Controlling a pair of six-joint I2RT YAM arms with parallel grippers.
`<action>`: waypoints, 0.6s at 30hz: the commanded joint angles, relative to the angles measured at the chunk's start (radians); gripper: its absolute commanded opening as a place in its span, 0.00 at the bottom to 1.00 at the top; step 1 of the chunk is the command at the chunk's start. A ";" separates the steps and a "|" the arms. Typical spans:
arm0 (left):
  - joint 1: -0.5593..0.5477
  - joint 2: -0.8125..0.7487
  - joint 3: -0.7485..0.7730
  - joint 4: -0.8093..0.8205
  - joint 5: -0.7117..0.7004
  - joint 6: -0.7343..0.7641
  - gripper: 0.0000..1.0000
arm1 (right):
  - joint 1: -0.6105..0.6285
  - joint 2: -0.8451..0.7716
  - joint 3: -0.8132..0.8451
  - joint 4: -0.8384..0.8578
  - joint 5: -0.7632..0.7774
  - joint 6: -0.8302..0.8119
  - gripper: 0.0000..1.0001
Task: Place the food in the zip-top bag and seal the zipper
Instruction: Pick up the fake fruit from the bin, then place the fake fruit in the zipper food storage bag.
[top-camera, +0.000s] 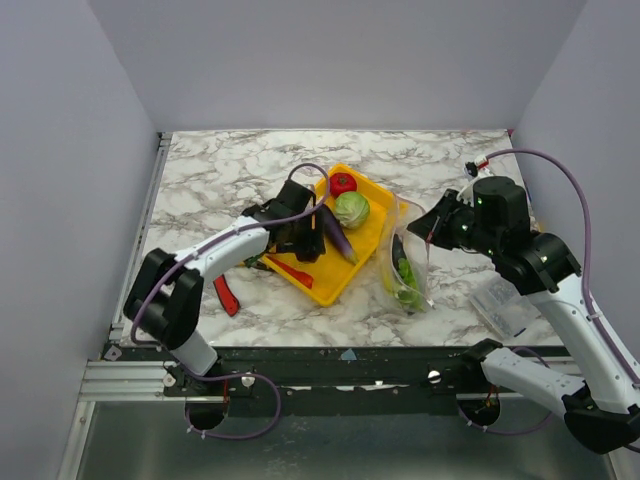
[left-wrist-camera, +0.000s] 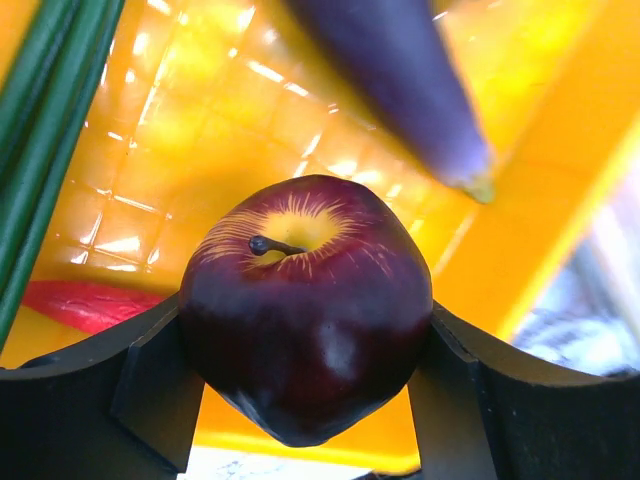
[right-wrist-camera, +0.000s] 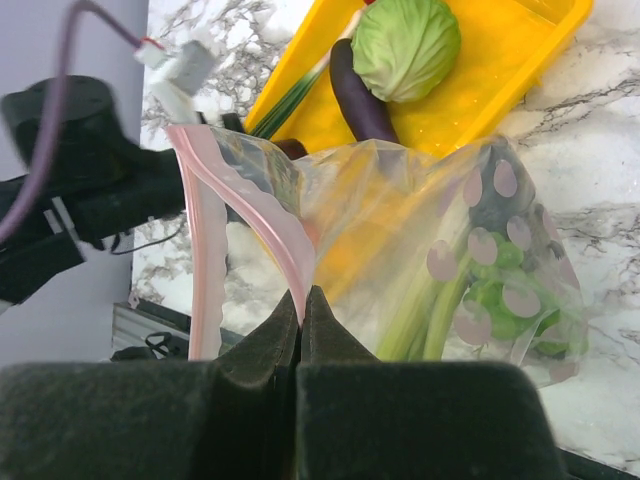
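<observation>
Nearest on the right side of the table, the zip-top bag (top-camera: 405, 262) stands with its mouth lifted, and the right gripper (right-wrist-camera: 302, 300) has its fingers pinched tight on the film at that mouth. The zipper (right-wrist-camera: 203, 250) gapes as two pink strips well apart, so nothing is sealed yet. Green stalks and grapes (right-wrist-camera: 480, 300) already lie in the bag's bottom, which I judge to be the finished share of the loading.

Just left of the bag sits the yellow tray (top-camera: 330, 288), and most of the food is in it. At its near corner lies the red chili (top-camera: 290, 270), with green onions (left-wrist-camera: 40, 130) beside it. Over the tray's left part the left gripper (top-camera: 298, 238) has its fingers closed on a dark red fruit (left-wrist-camera: 310, 320), one pad on each side. Farther along lie the eggplant (top-camera: 337, 235), then the cabbage (top-camera: 351, 210), and at the far corner the tomato (top-camera: 343, 183).

By my reckoning the job is under halfway: the held fruit and five tray items must go in, then the zipper must be closed
</observation>
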 joint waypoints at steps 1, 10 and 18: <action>-0.005 -0.204 0.010 0.047 0.169 0.025 0.18 | -0.005 0.009 0.026 0.021 -0.019 -0.001 0.01; -0.030 -0.566 -0.045 0.482 0.539 -0.108 0.12 | -0.005 0.051 0.099 0.033 -0.075 0.013 0.01; -0.235 -0.676 -0.154 0.923 0.372 -0.089 0.10 | -0.004 0.093 0.174 0.011 -0.099 0.009 0.01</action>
